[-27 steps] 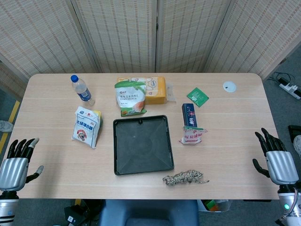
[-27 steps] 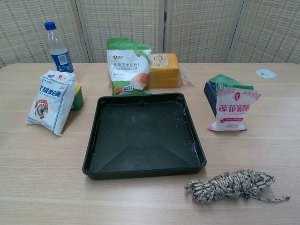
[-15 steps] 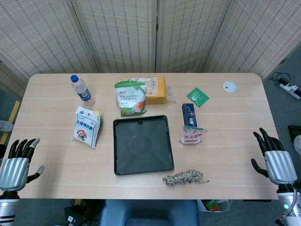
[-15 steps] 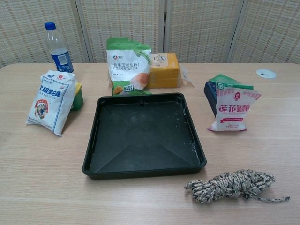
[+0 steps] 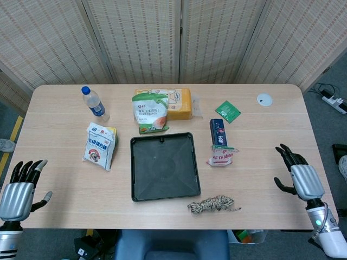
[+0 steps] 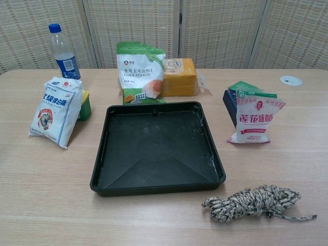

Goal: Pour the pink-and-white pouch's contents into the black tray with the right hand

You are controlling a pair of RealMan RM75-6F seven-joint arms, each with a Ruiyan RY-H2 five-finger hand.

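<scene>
Pink-and-white plastic pouch [image 5: 222, 156] upright just right of square black plastic tray [image 5: 164, 166], leaning on a dark blue box [image 5: 218, 131]. Right hand [image 5: 297, 177] empty, fingers spread; left hand [image 5: 20, 188] likewise, parked. Chest view: pouch [image 6: 255, 118] untouched beside tray [image 6: 157, 187], no hands visible.

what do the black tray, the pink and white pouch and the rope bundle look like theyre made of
Black tray: probably moulded plastic, dull with a faint sheen and pale scuffs on its floor.
Pink-and-white pouch: thin printed plastic film, it seems, glossy and creased, with a crimped top seam.
Rope bundle: twisted fibre cord, mottled beige and dark, matte; whether natural or synthetic cannot be told.
</scene>
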